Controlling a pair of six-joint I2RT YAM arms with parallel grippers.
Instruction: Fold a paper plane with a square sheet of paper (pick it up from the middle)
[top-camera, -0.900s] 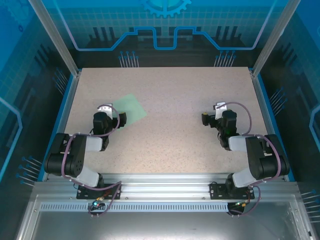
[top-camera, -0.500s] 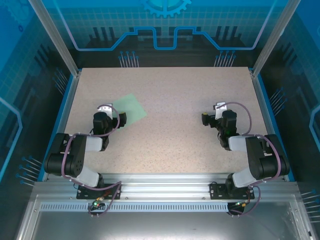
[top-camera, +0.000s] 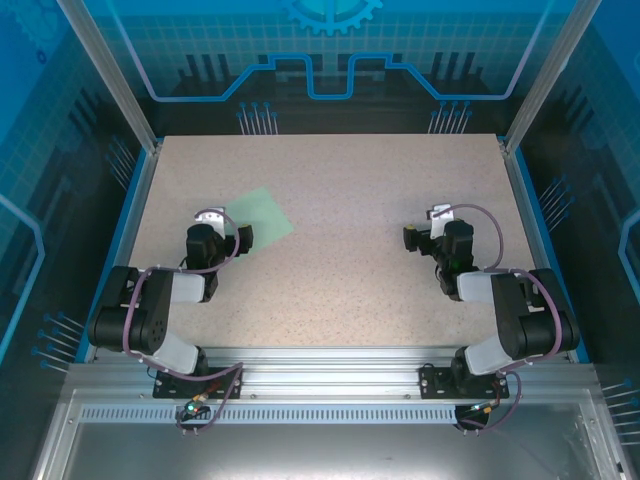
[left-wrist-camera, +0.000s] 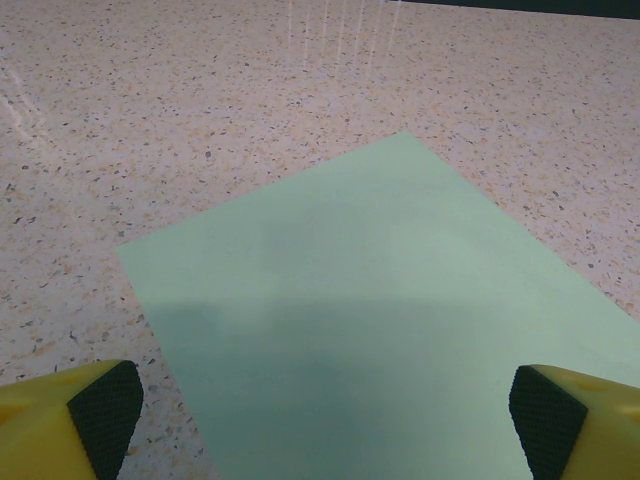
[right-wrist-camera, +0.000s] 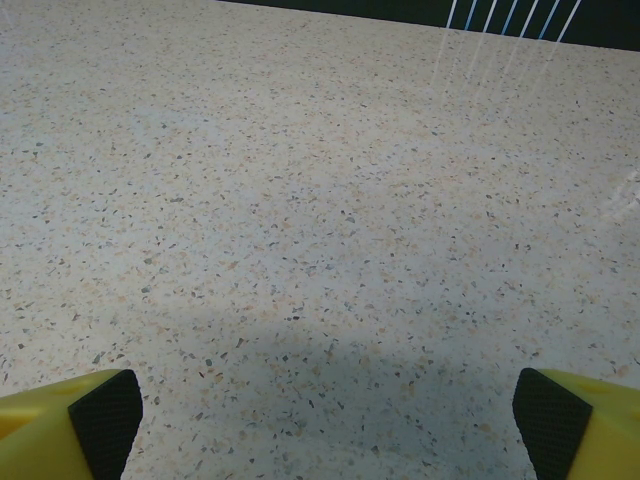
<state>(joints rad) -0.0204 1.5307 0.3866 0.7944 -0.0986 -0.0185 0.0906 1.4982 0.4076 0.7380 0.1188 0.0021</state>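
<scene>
Square sheet of paper (top-camera: 260, 213) lies flat on the table (top-camera: 380, 180), left half, turned diamond-wise, uncreased as far as visible. Left gripper (left-wrist-camera: 325, 415) sits low at the sheet's near corner with jaws wide apart; in the left wrist view the paper runs under the gap between the pads. Right gripper (right-wrist-camera: 325, 415) is on the right side, well apart from the sheet, jaws equally wide apart, over bare speckled tabletop.

Speckled beige tabletop (top-camera: 350, 200), blue-patterned walls (top-camera: 420, 40), perhaps translucent, metal frame posts (top-camera: 105, 70).
</scene>
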